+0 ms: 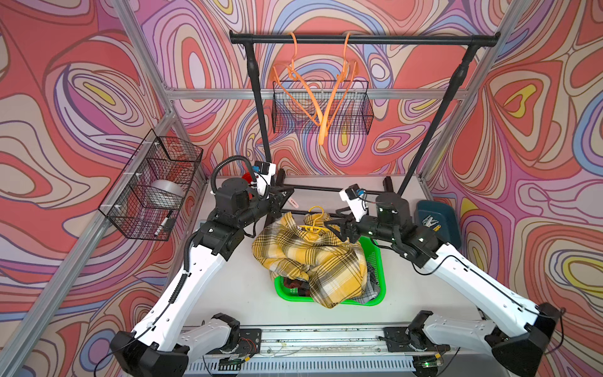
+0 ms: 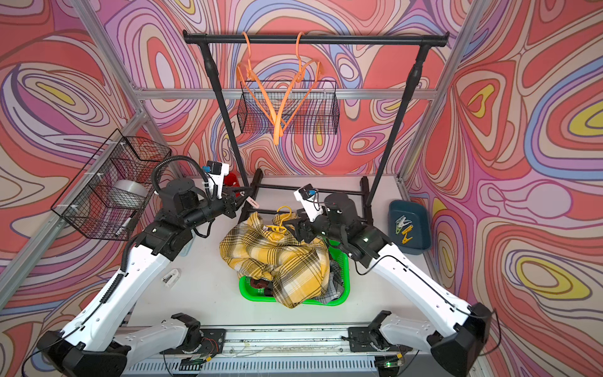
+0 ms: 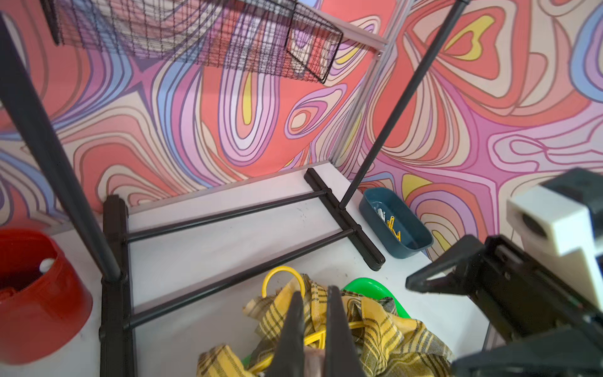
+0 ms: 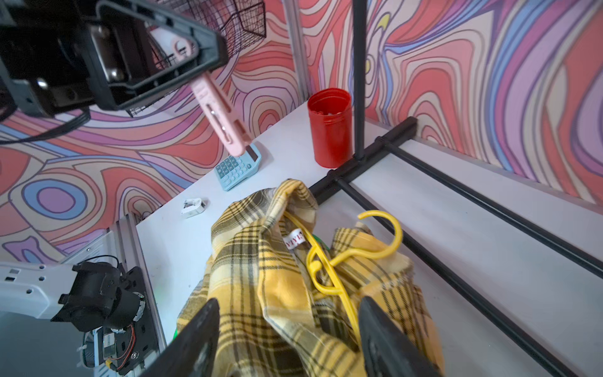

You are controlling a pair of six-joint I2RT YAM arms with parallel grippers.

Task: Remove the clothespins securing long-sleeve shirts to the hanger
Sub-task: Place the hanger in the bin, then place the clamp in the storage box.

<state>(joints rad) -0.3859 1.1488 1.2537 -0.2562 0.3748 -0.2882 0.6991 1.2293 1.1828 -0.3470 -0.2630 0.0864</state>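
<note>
Left gripper (image 3: 315, 313) — fingers clamped on one end of a pale pinkish clothespin (image 4: 222, 120). It is slim, its wire spring shows, and it hangs in the air near the rack (image 4: 368, 156).

Right gripper (image 4: 288, 303) — fingers wide apart above the yellow-and-black plaid shirt (image 1: 306, 258), which is heaped over the green basket (image 1: 379, 271). A yellow hanger (image 4: 329, 261) sits at its collar.

Other clothespins (image 2: 404, 225), yellow and pale, lie in the blue tray (image 2: 423, 225).

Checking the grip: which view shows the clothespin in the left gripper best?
The right wrist view: the clothespin hangs whole, close and sharp, from the shut left gripper. In both top views it is only a small pale sliver at the gripper's tip. The left wrist view shows almost nothing of it.
</note>
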